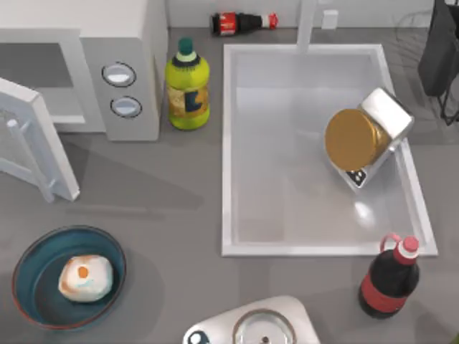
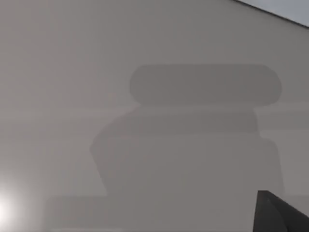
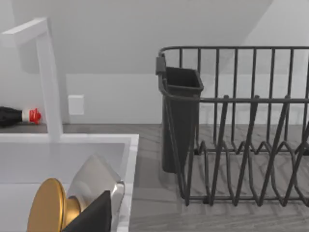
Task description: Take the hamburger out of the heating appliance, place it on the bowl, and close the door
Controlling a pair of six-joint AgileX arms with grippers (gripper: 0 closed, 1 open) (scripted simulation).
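Note:
The hamburger (image 1: pixel 86 278), whitish with orange-brown patches, lies inside the dark-blue bowl (image 1: pixel 29 265) at the table's front left. The white microwave (image 1: pixel 122 43) stands at the back left with two round knobs (image 1: pixel 118 74) on its panel. Its door (image 1: pixel 29 136) hangs open, swung out toward the front, and the cavity (image 1: pixel 36 68) looks bare. A dark corner of my left gripper (image 2: pixel 280 215) shows against a plain grey surface with a shadow on it. A dark wedge of my right gripper (image 3: pixel 91 217) shows over the sink beside the gold lid (image 3: pixel 48 210).
A yellow-green bottle (image 1: pixel 188 86) stands right of the microwave. The white sink (image 1: pixel 228 143) holds a metal container with the gold lid (image 1: pixel 356 138). A cola bottle (image 1: pixel 389 279) stands at front right, a metal-ringed white appliance (image 1: pixel 262 326) at front centre. A black dish rack (image 3: pixel 241 125) stands beside the sink.

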